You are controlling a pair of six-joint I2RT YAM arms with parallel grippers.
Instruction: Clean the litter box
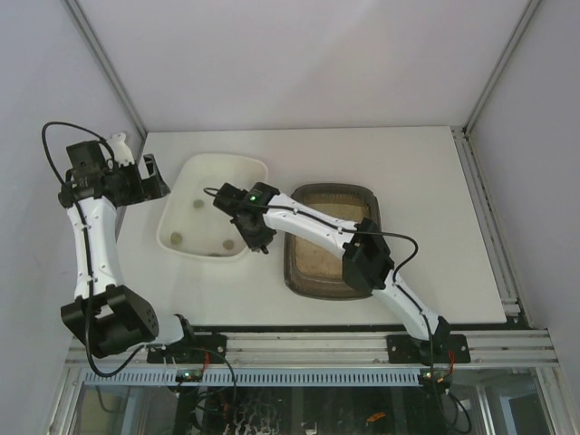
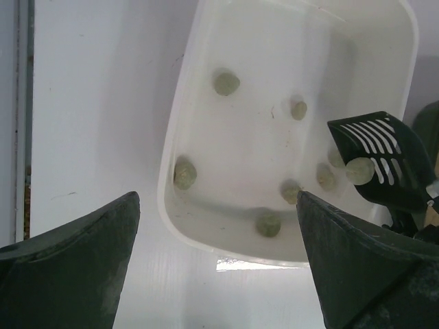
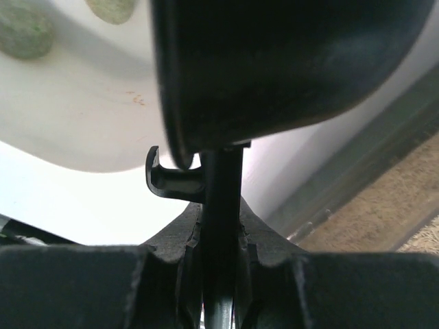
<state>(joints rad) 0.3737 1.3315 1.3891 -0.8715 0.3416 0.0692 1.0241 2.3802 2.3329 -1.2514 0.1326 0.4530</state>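
The litter box (image 1: 332,188) is sitting just right of the white tray (image 2: 180,123), which is holding several clumps (image 2: 226,83). My right gripper (image 1: 256,237) is clamping the scoop (image 2: 381,161), poising one more clump over the tray's corner. My left gripper (image 2: 218,202) is gaping wide, empty. I'm judging the job partly done.

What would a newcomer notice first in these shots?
The dark slotted scoop, clamped in the right end effector, hangs over the white tray at the edge nearest the litter box, with one greenish clump on it. More clumps dot the tray floor, and the litter box of beige litter sits to the tray's right. The left end effector is wide open off the tray's left side.
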